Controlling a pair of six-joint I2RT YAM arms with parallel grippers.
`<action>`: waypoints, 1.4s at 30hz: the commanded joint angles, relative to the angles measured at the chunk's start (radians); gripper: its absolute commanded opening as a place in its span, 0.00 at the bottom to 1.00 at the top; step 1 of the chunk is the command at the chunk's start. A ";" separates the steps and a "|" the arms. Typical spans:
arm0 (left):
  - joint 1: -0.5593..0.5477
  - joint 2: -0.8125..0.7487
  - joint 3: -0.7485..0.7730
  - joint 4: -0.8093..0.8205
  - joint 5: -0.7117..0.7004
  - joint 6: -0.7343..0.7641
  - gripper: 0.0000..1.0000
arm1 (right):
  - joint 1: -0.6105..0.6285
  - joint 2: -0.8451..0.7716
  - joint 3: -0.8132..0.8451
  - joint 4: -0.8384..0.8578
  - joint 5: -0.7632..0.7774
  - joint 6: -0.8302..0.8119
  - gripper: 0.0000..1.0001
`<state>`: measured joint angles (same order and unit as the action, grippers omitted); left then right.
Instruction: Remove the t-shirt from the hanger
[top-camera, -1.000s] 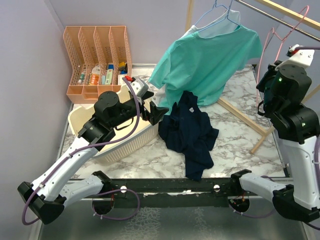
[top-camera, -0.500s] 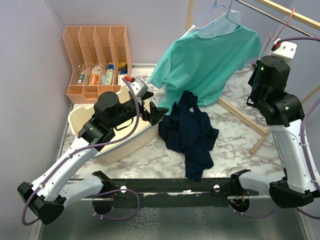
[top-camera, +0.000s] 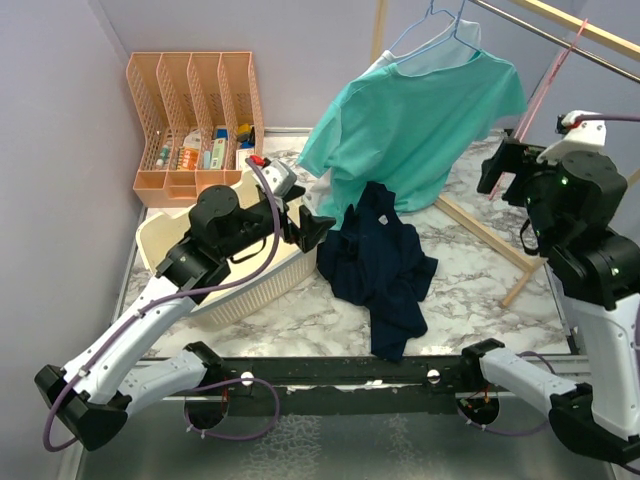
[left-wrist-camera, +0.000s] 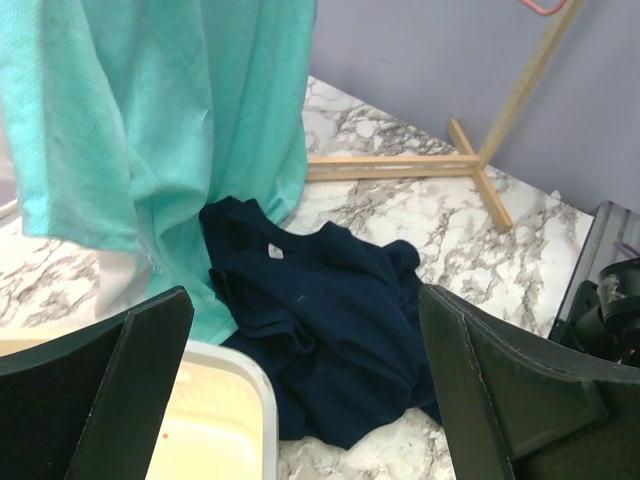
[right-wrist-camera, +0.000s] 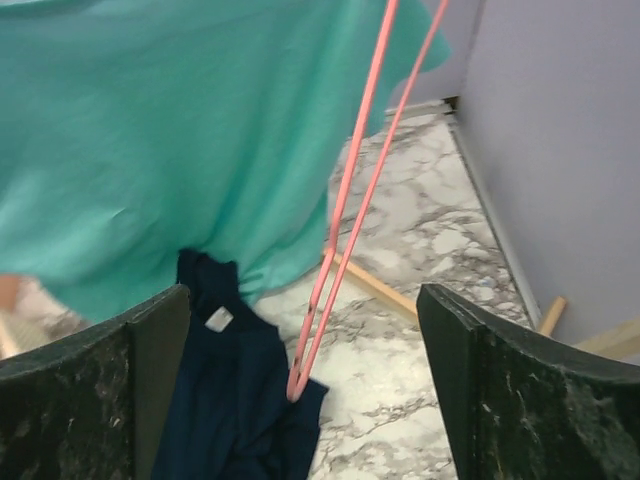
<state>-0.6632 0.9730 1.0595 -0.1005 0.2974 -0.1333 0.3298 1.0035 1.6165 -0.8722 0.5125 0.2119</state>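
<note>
A teal t-shirt (top-camera: 415, 120) hangs on a light blue hanger (top-camera: 430, 25) from the rail at the back. A navy t-shirt (top-camera: 385, 265) lies crumpled on the marble table below it. An empty pink hanger (top-camera: 548, 85) hangs from the rail on the right. My right gripper (top-camera: 497, 165) is open beside it; in the right wrist view the pink hanger (right-wrist-camera: 330, 250) dangles between the spread fingers, touching neither. My left gripper (top-camera: 318, 222) is open and empty over the basket's edge, facing the navy t-shirt (left-wrist-camera: 320, 330) and the teal t-shirt (left-wrist-camera: 150, 110).
A cream basket (top-camera: 165, 235) sits under the left arm. A pink desk organiser (top-camera: 195, 90) with small items stands at the back left. The rack's wooden foot (top-camera: 490, 240) crosses the table on the right, and its rail (top-camera: 560, 45) runs overhead.
My right gripper has gone from shut to open and its wrist has dropped and turned toward the rack. The pink hanger now hangs free. The left arm has not moved.
</note>
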 joint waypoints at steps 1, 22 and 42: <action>-0.004 -0.062 -0.049 -0.031 -0.077 0.028 0.99 | -0.005 -0.075 -0.011 -0.151 -0.280 0.001 0.99; -0.004 -0.357 -0.328 0.022 -0.351 -0.052 0.99 | -0.004 -0.116 -0.720 0.171 -1.017 0.098 0.51; -0.004 -0.510 -0.375 -0.008 -0.508 -0.056 0.99 | 0.247 0.324 -0.796 0.437 -0.461 0.265 1.00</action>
<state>-0.6632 0.5179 0.7025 -0.1001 -0.1303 -0.1806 0.5640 1.2613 0.8032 -0.5125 -0.1574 0.4225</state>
